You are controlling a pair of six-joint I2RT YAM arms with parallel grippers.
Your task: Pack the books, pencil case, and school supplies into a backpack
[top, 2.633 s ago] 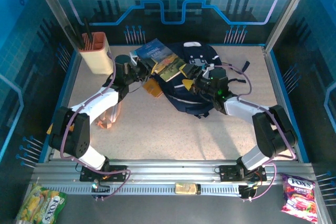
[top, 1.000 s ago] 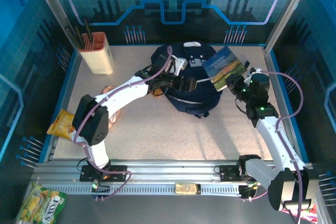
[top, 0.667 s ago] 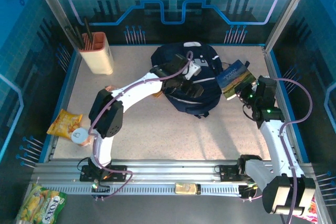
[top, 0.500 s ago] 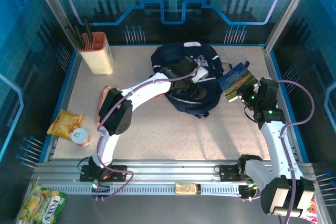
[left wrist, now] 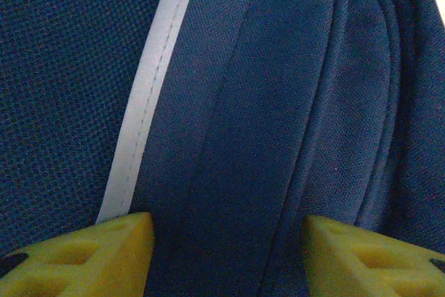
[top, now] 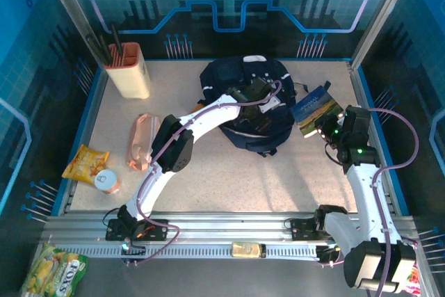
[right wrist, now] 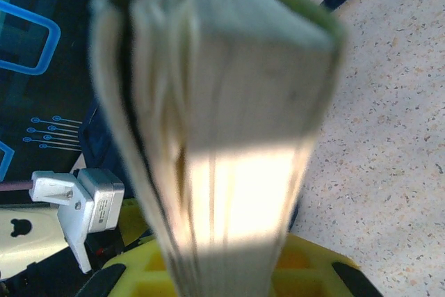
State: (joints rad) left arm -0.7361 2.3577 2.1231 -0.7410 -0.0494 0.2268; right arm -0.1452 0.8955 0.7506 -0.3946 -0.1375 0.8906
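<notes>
Navy backpack (top: pixel 229 78); sticks (top: pixel 115 39) in beige holder (top: pixel 128 78)

books (top: pixel 315 106) right of backpack (top: pixel 221 76)

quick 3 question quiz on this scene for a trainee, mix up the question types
1. True or false: the right gripper holds a book to the right of the backpack.
2. Where is the pink pencil case? A: inside the backpack. B: on the table, left of the backpack. C: in the right jaws.
3. Fill in: the left gripper has its jaws apart over the ____ fabric.

Key: 1 true; 2 B; 3 backpack.
</notes>
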